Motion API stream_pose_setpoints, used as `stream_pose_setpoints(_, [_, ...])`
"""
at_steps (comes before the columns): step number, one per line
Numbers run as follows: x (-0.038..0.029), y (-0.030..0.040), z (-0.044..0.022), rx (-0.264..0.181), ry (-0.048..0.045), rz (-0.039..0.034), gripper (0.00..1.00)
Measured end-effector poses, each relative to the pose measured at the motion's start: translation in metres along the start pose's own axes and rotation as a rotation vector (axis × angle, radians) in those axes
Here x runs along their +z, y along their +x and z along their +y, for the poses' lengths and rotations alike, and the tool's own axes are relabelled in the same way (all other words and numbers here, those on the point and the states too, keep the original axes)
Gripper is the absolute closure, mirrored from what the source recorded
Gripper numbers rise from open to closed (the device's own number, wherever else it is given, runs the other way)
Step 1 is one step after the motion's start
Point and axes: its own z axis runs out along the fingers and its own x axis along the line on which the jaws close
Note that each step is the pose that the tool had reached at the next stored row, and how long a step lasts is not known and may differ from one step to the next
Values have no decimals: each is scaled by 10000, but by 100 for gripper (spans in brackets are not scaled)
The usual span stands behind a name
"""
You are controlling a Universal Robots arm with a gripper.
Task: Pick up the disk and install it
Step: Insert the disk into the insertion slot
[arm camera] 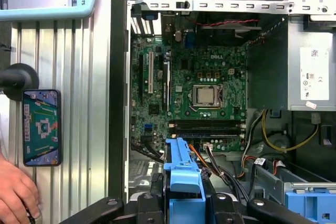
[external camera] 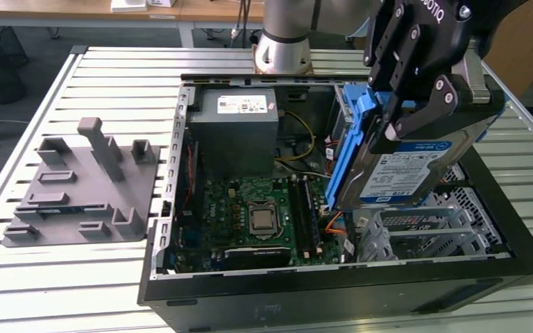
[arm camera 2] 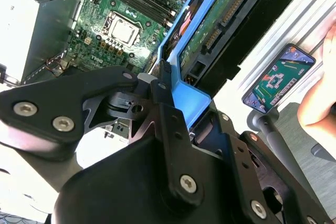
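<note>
My gripper (external camera: 430,111) is shut on the disk (external camera: 413,168), a silver hard drive with a white-and-blue label and blue carrier rails. I hold it on edge, tilted, above the right side of the open computer case (external camera: 341,295) in the exterior view. Its lower end hangs just over the metal drive cage (external camera: 424,229). In the second wrist view the black fingers (arm camera 2: 163,90) clamp the blue carrier (arm camera 2: 193,97), and the disk's green circuit side (arm camera 2: 215,22) faces the camera. The first wrist view has the blue carrier end (arm camera: 182,169) over the motherboard (arm camera: 199,95).
A grey power-supply box (external camera: 239,132) stands at the back of the case. A grey moulded fixture (external camera: 81,187) lies on the slatted table at the exterior view's left. Beside the case a person's hand (arm camera: 16,192) rests near a phone (arm camera: 42,127). Cables (arm camera: 273,135) run near the bay.
</note>
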Motion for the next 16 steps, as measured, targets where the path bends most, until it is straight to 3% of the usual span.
stream_pose_setpoints(6, [36, 10, -120, 0, 0, -1, 64])
stream_pose_setpoints(16, [41, 10, -125, 0, 0, 0, 64])
